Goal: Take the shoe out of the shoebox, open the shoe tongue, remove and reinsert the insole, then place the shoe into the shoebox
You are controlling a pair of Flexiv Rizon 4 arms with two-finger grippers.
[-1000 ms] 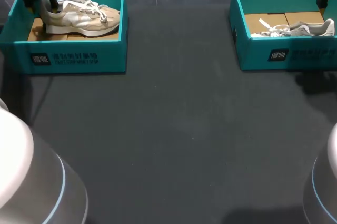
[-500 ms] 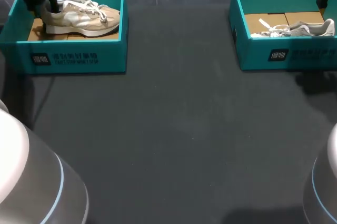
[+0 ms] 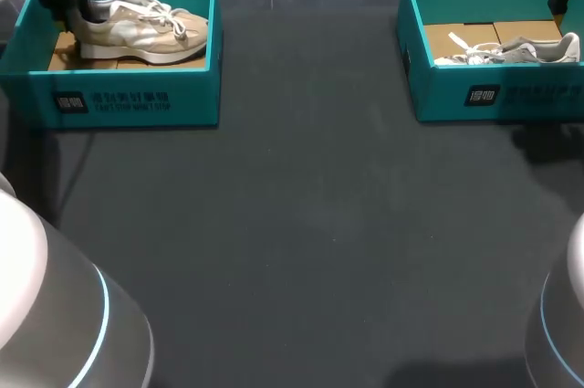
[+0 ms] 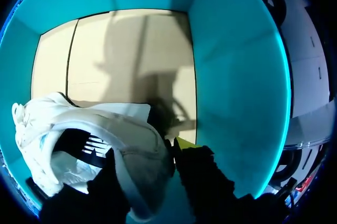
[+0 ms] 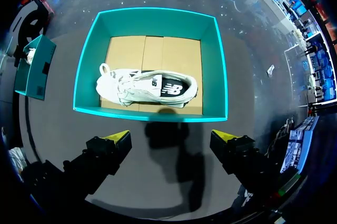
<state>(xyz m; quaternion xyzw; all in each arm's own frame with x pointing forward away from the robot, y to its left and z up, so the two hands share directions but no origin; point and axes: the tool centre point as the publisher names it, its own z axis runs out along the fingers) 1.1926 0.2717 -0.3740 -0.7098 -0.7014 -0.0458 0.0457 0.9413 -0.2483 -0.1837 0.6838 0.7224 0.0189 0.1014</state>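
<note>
Beige sneaker (image 3: 146,27) may slip or snag the 9 o'clock wall of the teal shoebox (image 3: 128,103), since the left end effector (image 4: 145,155) pinches only its heel; the right end effector (image 5: 171,137) hangs open.

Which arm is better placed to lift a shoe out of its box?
Left. The left gripper clamps the heel of the beige shoe inside the left shoebox; the right gripper hangs open outside the right shoebox, clear of the white shoe.
</note>
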